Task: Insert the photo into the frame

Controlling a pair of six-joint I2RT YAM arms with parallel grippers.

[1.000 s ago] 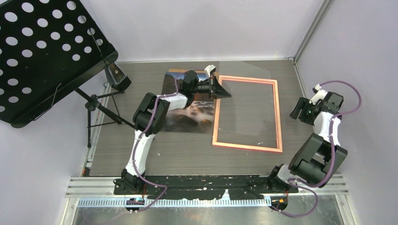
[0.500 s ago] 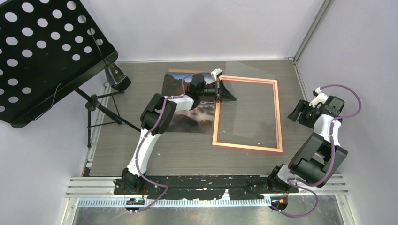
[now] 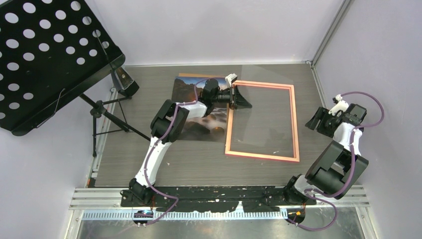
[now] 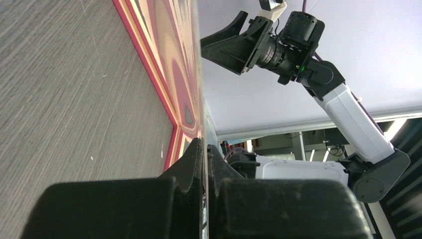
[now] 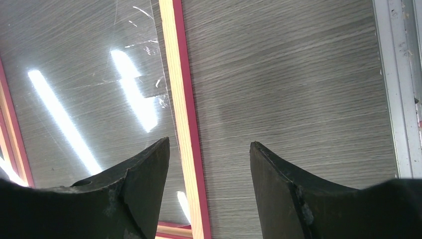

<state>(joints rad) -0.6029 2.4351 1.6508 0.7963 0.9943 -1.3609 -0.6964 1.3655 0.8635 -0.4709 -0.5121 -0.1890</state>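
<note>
The frame (image 3: 262, 119) is lying flat on the table (image 3: 149, 159), to the right of the middle. Its long axis is running from the near edge toward the far wall, with the far end leaning a little to the left. Its pink-orange rails are facing up, and the grey wood of the table is showing through the opening.

The photo (image 3: 205, 125) is lying flat on the table just beside the left rail of the frame, picture side up. Its long axis is going almost parallel to the frame. Its near part is showing dark rocks and pale mist, and the left arm is crossing over its middle. A thin strip of a brown board (image 3: 196, 75) is showing at its far edge.

The left tool (image 3: 243, 98) is standing over the far left corner of the frame with its jaws pressed together on the edge of a clear sheet (image 3: 263, 107). In the left wrist view the left tool (image 4: 204, 149) is pinching this sheet (image 4: 201, 74), which is appearing edge-on as a thin line. The sheet is covering most of the frame's opening; whether its other side is resting on the frame, I cannot tell.

The right tool (image 3: 318, 120) is hanging well to the right of the frame with its jaws apart and nothing between them. In its own camera the right tool (image 5: 209, 147) is looking down on the right rail (image 5: 180, 74) and the shining sheet (image 5: 89, 74).

A black music stand (image 3: 45, 59) with round holes is standing at the far left.
</note>
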